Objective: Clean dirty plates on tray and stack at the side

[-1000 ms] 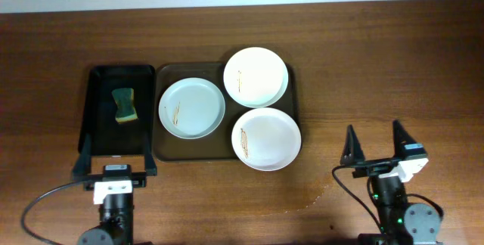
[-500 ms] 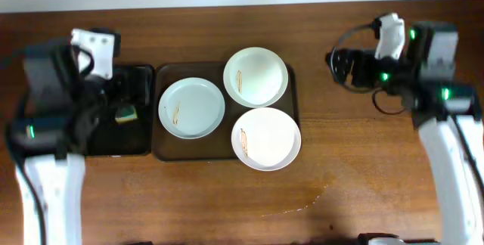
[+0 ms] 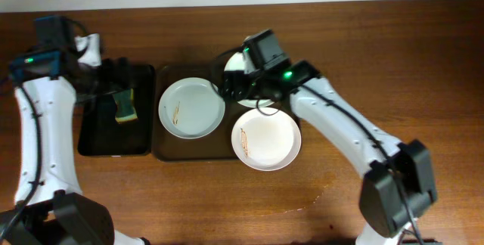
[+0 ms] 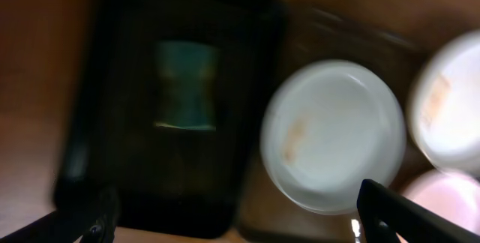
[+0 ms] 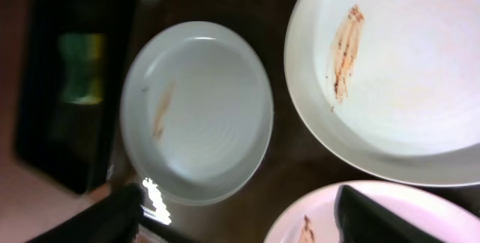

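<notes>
Three white plates lie on the dark brown tray (image 3: 193,148): a left plate (image 3: 192,107), a front right plate (image 3: 266,138) and a back plate (image 3: 235,62) partly hidden by my right arm. Each has an orange-brown smear. My right gripper (image 3: 231,86) is open and empty above the tray, between the left plate (image 5: 196,112) and the back plate (image 5: 397,70); the front plate (image 5: 375,213) lies under its right finger. My left gripper (image 3: 113,79) is open and empty above the black tray, near the sponge (image 3: 125,105). The left plate (image 4: 334,134) shows in the left wrist view.
A smaller black tray (image 3: 97,143) sits left of the brown tray and holds a green and yellow sponge (image 4: 185,85). Bare wooden table (image 3: 393,86) lies to the right. A pale streak (image 3: 314,196) marks the table at the front.
Both arms have reached in from the front edge. The right gripper has swung in over the brown tray and the left gripper over the black tray.
</notes>
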Robot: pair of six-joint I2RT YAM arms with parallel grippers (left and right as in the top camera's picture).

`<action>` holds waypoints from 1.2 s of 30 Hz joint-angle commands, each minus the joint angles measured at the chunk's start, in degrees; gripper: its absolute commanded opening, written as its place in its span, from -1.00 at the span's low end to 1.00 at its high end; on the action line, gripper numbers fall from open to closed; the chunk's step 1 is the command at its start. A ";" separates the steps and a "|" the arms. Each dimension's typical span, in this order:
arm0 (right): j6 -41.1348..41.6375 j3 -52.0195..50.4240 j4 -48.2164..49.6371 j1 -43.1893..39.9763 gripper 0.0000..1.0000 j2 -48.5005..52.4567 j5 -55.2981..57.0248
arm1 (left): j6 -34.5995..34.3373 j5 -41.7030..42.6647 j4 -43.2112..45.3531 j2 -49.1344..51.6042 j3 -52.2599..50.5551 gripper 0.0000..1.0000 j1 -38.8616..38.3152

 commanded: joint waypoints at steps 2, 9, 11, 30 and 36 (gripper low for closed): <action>4.48 1.49 4.59 3.19 0.29 6.99 6.49 | -4.22 -6.36 2.34 1.22 1.01 0.98 2.38; 8.96 1.49 9.99 3.89 -0.04 14.32 7.45 | -4.22 -6.38 2.49 6.38 1.01 0.96 2.38; 8.94 1.46 10.69 4.44 -0.07 15.17 7.48 | -4.22 -6.36 2.49 7.65 1.01 0.96 2.38; 11.26 1.49 10.21 6.86 -0.91 18.80 7.41 | 1.57 -1.84 7.45 23.87 0.63 -0.38 2.27; 11.26 1.49 10.60 6.86 -0.92 18.80 7.43 | 1.60 -1.77 10.45 29.77 0.63 -0.48 2.27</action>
